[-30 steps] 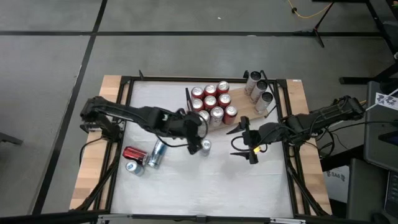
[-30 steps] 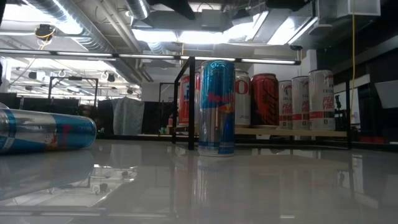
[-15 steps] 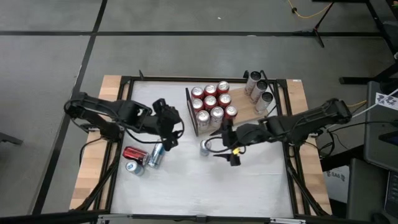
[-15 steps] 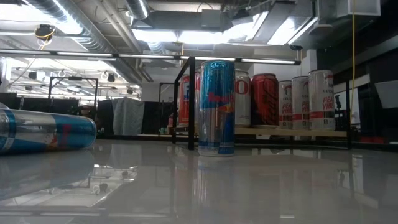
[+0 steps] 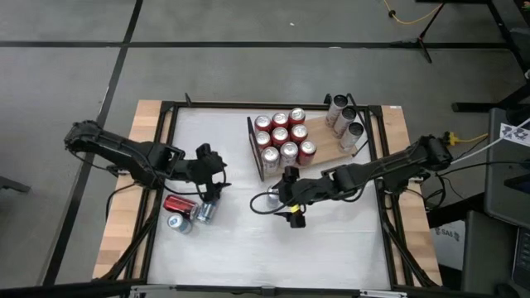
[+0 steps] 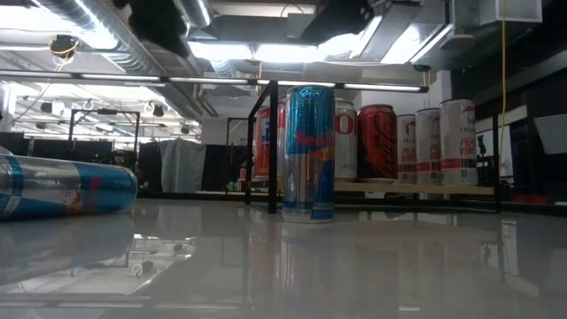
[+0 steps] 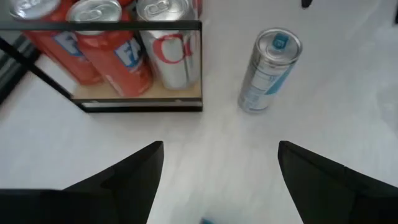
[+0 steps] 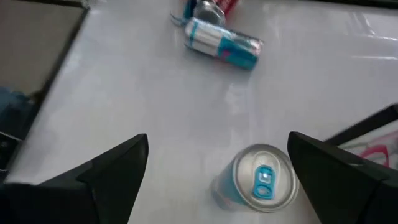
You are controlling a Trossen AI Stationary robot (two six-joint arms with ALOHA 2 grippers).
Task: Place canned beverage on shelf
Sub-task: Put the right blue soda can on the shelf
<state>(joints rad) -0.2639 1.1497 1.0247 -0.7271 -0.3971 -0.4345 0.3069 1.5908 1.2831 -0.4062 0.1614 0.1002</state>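
Where legible, "PEA" on can (image 6: 457,142)

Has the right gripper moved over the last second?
Yes. In the high view the right gripper has travelled leftward past the light-brown wooden shelf, and its open fingers are now well above the upright blue-and-silver slim can.

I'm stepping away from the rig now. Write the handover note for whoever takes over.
Right tool: open, empty, above the upright blue-and-silver can on the table beside the shelf; not gripped yet.
Left tool: open, empty, above the two cans lying on the table's left: a blue-and-silver can and a red can.
Shelf: already holds a block of red and silver cans by the rail and three pale cans at the far end.
Left: grip the upright can, set it on the shelf, then fetch the two lying cans.
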